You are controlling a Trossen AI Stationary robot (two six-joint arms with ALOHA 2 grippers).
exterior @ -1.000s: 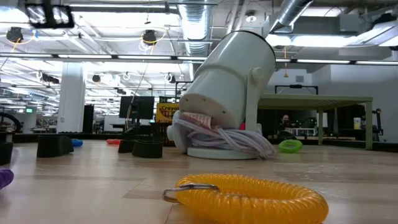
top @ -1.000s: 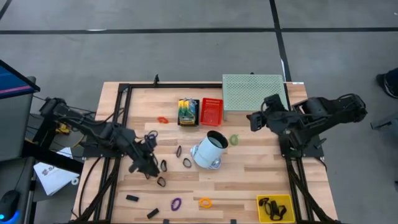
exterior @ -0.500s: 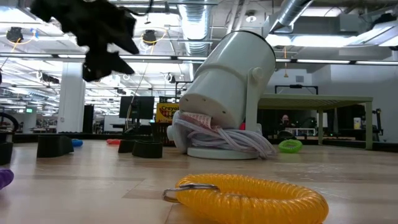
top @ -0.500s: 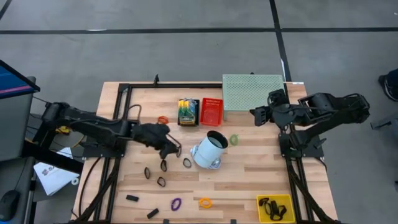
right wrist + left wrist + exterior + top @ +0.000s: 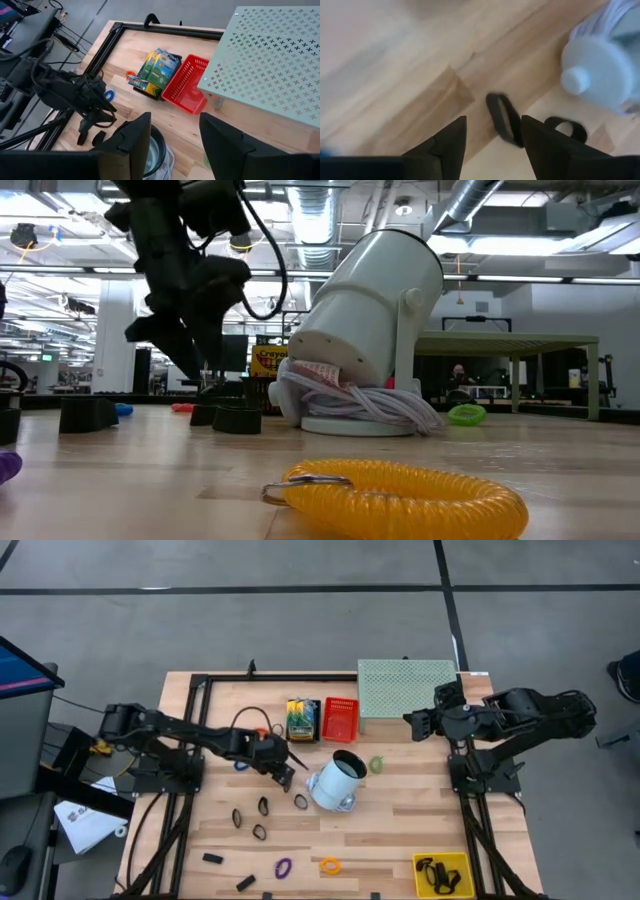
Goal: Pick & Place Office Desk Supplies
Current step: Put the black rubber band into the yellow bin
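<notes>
While the left jaws (image 5: 285,772) are hanging spread and empty over the middle of the desk (image 5: 420,820), the main risk is sitting right beside them: the tipped white lamp (image 5: 336,781) with its coiled cord is lying just next to the arm's path, and a descent drifting that way is likely nudging the lamp or snagging the cord. A second risk is that the nearest black loop (image 5: 503,119) is lying flat and low on the wood, so fingers coming down off-centre are likely pushing it along rather than pinching it.

Seen past the left wrist, that loop is resting on the desk just ahead of the gap between the two fingers, apart from both, with a second loop (image 5: 565,128) lying close beyond it near the lamp base. More loops (image 5: 258,831) and coloured rubber-band rings (image 5: 283,867) are scattered toward the near edge.

Over by the green perforated panel (image 5: 408,685), the right jaws (image 5: 412,722) are waiting parted, grasping nothing, well apart from all the loose supplies.
</notes>
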